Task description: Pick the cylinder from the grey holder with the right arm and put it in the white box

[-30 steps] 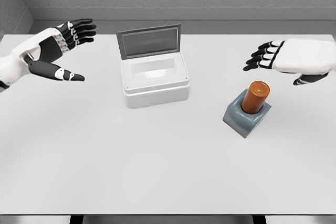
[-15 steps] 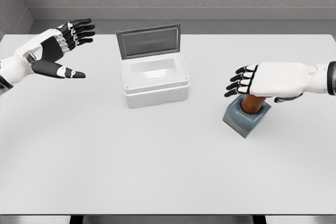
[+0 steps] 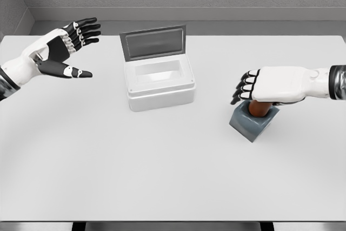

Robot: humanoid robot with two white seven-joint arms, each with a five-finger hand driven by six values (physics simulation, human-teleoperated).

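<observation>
The orange cylinder (image 3: 258, 109) stands upright in the grey holder (image 3: 253, 122), at 3 o'clock from the white box (image 3: 159, 82). The right hand (image 3: 273, 85) lies palm-down over its top, fingers (image 3: 242, 87) half-curled toward 9 o'clock; whether it grips cannot be told. The left hand (image 3: 59, 50) hangs spread at 10 o'clock.

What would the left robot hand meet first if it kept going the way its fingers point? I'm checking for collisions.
Probably nothing: the left robot hand points right and toward the table's far edge, behind the white box's open lid. Depth is unclear, though.
</observation>
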